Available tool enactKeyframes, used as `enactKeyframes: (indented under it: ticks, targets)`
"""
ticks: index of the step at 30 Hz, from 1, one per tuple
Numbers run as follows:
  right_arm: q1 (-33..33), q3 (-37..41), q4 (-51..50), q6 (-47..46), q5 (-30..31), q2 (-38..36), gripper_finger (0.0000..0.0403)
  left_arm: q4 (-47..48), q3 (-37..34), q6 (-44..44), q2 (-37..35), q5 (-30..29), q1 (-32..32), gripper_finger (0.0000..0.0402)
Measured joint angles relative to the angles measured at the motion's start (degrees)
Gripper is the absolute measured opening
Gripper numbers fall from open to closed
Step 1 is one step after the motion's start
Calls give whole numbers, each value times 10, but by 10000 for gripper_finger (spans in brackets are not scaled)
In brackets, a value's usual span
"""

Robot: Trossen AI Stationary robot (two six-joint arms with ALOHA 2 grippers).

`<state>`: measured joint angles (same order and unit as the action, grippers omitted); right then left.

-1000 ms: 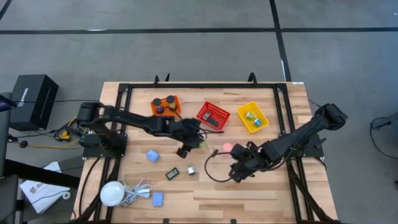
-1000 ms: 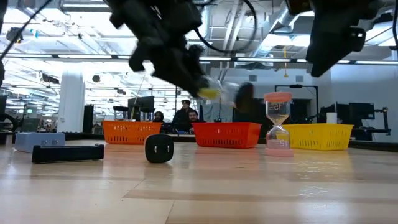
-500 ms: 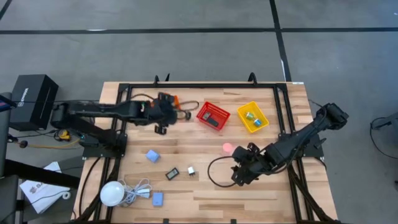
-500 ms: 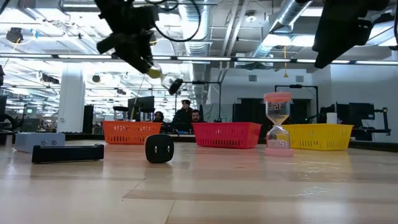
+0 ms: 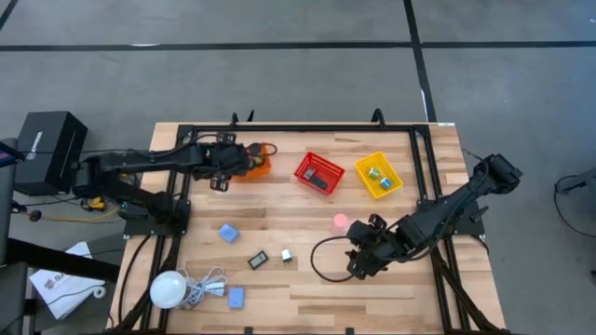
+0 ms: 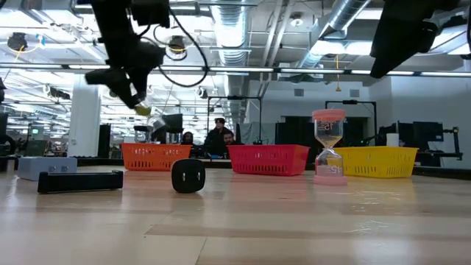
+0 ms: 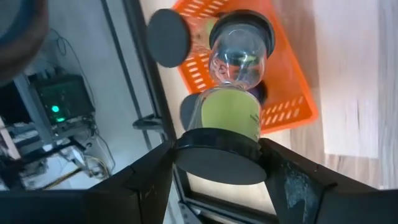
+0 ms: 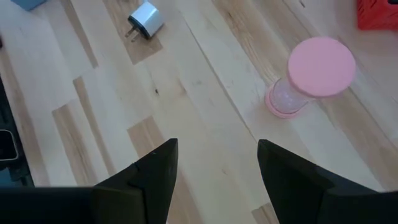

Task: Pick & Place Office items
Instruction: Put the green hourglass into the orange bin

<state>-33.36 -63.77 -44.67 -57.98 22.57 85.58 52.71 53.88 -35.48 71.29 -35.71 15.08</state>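
Spanning the scene: a wooden worktop (image 5: 372,279). Reaching over its far left: the left end effector (image 7: 217,163), clenching a green-sand hourglass (image 7: 229,118) by its black cap, hovering above the orange basket (image 5: 251,164). Waiting near the right: the right end effector (image 8: 214,165), fingers parted, grasping nothing. Sitting along the far edge: a red basket (image 5: 319,172) and a yellow basket (image 5: 378,175). Standing just beyond the right end effector: a pink hourglass (image 8: 311,74). Lying near the middle: a small white charger (image 8: 144,20).
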Motion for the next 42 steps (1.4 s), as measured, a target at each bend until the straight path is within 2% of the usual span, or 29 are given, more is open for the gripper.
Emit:
enactKeyframes:
  ticks: [7,14,22,31,39,42]
  targets:
    - [2,0,4,28,7,0,212,11,-24,-6,0,-5,-5,217]
    - [19,0,6,31,58,0,212,14,-51,-89,0,-17,-3,216]
    - [46,0,10,55,60,0,212,10,-69,-154,0,-35,-3,216]
    - [58,0,46,106,59,0,212,-28,-69,-307,1,-33,-3,224]
    - [57,0,53,116,58,0,212,-38,-69,-333,58,-29,1,222]
    - [55,0,53,116,58,0,212,-42,-67,-333,81,-45,-2,223]
